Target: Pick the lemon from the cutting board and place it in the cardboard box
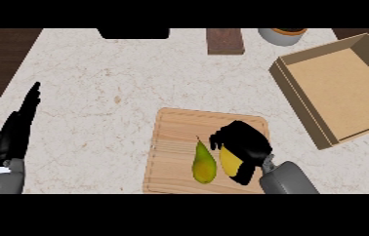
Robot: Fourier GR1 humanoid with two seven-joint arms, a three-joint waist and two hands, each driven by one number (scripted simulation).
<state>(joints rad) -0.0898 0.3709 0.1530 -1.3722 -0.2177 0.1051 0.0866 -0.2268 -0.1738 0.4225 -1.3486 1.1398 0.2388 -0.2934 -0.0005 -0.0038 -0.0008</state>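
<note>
Two fruits on cutting board [180, 127] — green pear [204, 163] left, lemon [229, 162] beside it. My right hand [243, 141] over lemon, fingers curled round it for lift. Cardboard box [328, 91] open, well apart on counter [93, 93] — likely next stop. Left hand [18, 127] resting at edge, fingers straight.

Cutting board [180, 132] near counter's front, centre; pear [204, 164] and lemon [229, 162] on it, lemon right of pear. Cardboard box [328, 91] right, further back. Pot [282, 35] behind box.
</note>
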